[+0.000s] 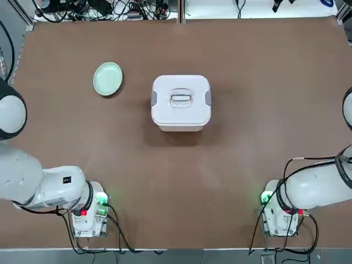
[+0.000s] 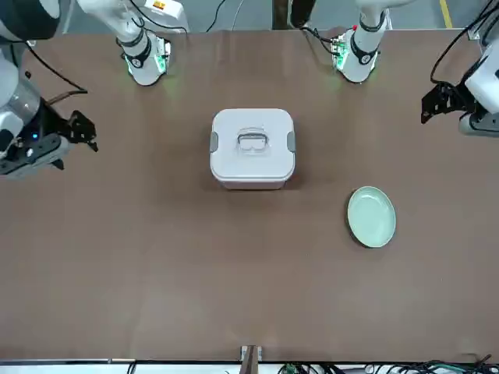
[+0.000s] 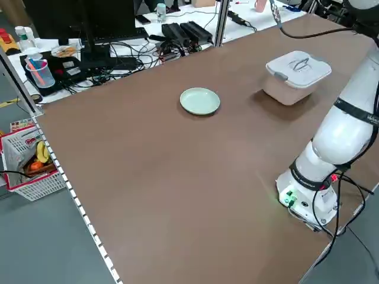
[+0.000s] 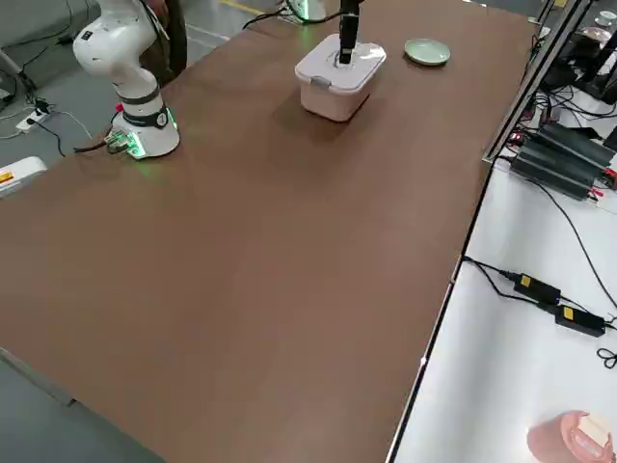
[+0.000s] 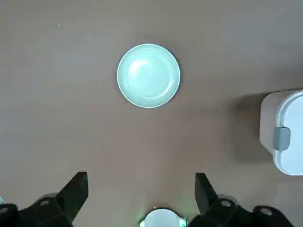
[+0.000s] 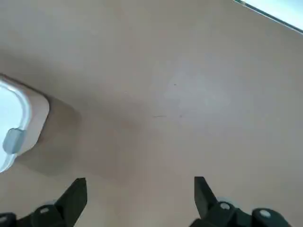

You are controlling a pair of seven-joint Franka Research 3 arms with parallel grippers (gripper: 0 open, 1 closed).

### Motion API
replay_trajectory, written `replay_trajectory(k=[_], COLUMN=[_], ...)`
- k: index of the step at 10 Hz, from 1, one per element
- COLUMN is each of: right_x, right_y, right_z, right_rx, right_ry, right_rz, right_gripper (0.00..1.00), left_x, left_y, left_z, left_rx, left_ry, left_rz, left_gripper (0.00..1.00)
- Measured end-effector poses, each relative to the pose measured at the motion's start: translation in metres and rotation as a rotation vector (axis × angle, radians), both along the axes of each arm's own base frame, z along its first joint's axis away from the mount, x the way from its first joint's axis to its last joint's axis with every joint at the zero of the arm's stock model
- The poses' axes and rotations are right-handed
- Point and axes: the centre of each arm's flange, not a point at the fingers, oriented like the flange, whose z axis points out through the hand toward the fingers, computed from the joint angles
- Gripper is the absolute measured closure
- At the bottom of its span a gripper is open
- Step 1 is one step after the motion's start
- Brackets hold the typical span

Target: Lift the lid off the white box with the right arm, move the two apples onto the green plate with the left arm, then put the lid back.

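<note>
The white box (image 1: pixel 181 122) stands mid-table with the lid (image 1: pixel 181 99) on it, loop handle on top and grey clips at both sides. To its left, farther back, lies the green plate (image 1: pixel 108 78), bare. The two apples are hidden. In the front view my right gripper (image 2: pixel 82 131) hangs open over the table's edge on the picture's left, and my left gripper (image 2: pixel 438 101) hangs open at the opposite edge. The left wrist view shows the left gripper (image 5: pixel 141 187) high above the plate (image 5: pixel 148 75) with the box's corner (image 5: pixel 284 137) beside it. The right gripper (image 6: pixel 139 189) holds nothing.
Both arm bases (image 1: pixel 91 212) (image 1: pixel 278 213) sit at the near edge with green lights on. Cables and power bricks (image 3: pixel 189 31) lie beyond the table's far edge. My right gripper (image 4: pixel 348 34) crosses the box in the right side view. A red basket (image 3: pixel 29 165) stands on the floor.
</note>
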Motion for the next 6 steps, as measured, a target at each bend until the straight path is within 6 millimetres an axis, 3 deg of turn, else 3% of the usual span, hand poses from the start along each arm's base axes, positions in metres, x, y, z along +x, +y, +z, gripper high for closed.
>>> replay_trajectory(k=[2, 3, 6], right_x=[-0.006, -0.007, -0.019], right_y=[0.047, 0.079, 0.196], right_z=[-0.005, -0.016, -0.066], right_rx=[0.059, 0.076, 0.081], right_ry=[-0.007, -0.011, -0.029], right_rz=[0.273, 0.405, 0.680], right_gripper=[0.00, 0.00, 0.00], left_x=[0.005, 0.006, 0.009], left_y=[-0.021, -0.032, -0.031], left_z=[-0.008, -0.012, -0.016], left_rx=[-0.002, -0.002, -0.001], left_ry=[-0.004, 0.000, 0.003], left_rz=[0.020, 0.027, 0.054], left_gripper=[0.01, 0.01, 0.03])
